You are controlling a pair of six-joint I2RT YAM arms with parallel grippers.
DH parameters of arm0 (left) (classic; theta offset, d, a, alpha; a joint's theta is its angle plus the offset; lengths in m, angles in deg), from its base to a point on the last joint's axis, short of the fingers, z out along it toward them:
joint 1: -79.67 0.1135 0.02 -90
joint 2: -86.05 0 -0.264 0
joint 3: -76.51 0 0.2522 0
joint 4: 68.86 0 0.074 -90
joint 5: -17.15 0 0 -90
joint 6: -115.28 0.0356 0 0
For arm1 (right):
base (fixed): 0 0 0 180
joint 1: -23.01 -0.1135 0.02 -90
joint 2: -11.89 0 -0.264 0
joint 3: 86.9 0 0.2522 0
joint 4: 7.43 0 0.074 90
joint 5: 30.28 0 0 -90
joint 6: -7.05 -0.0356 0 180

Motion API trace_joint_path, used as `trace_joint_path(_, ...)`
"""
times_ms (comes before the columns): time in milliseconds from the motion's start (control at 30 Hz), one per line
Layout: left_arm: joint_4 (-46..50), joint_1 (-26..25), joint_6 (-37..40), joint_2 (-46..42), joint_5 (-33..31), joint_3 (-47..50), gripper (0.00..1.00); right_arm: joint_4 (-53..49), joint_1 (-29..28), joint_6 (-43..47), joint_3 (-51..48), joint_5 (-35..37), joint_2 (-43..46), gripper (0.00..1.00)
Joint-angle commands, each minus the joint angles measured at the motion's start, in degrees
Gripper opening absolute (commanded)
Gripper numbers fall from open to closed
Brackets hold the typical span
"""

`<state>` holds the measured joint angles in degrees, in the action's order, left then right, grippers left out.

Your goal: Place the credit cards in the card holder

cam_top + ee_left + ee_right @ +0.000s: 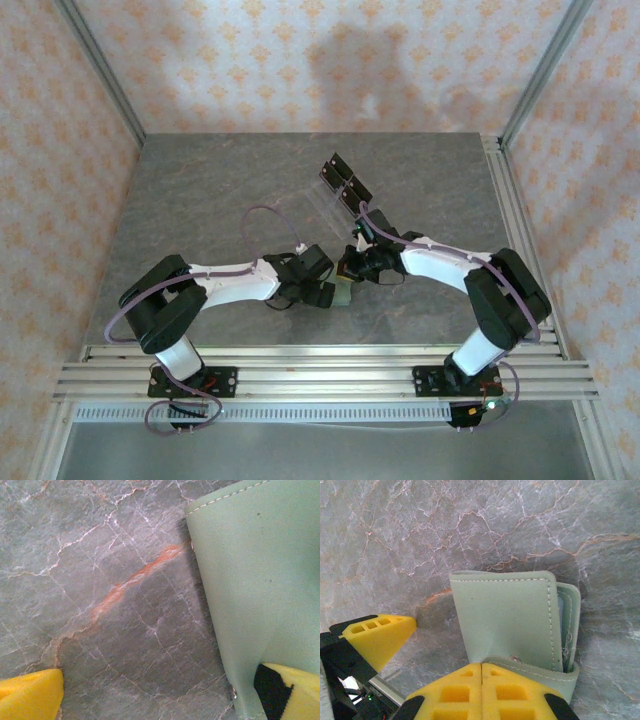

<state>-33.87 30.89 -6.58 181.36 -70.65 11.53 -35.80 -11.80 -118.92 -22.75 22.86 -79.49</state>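
Right end effector, clenched on the snap-tab edge of the card holder, which lies on the table between both arms; left end effector released wide alongside; pinch best held firm while the fold is spread.

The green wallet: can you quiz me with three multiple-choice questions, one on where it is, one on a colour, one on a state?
1. Where is the card holder?
A) on the clear stand
B) between the two arms' jaws
C) in the far left corner
2. What colour are the jaws' pads?
A) yellow
B) red
C) white
3. How do the left jaws stand?
A) shut tight
B) gripping the stand
C) wide open
Answers:
1 B: the top view shows both arms meeting at it.
2 A: both wrist views show yellow pads.
3 C: their pads sit at opposite edges of the left wrist view.
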Motion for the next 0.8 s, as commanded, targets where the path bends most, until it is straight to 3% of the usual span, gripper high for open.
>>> trace_joint_path(0, -1.63, -1.46, -0.84, 2.87, 3.08, 0.86, 1.0, -0.73, -0.16, 0.27, 0.69, 0.91, 0.61, 0.0)
trace_joint_path(767, -1.45, -1.53, -0.78, 2.65, 3.08, 1.01, 1.0, 1.77, -1.2, 0.41, -2.31, 2.05, -3.95, 0.0)
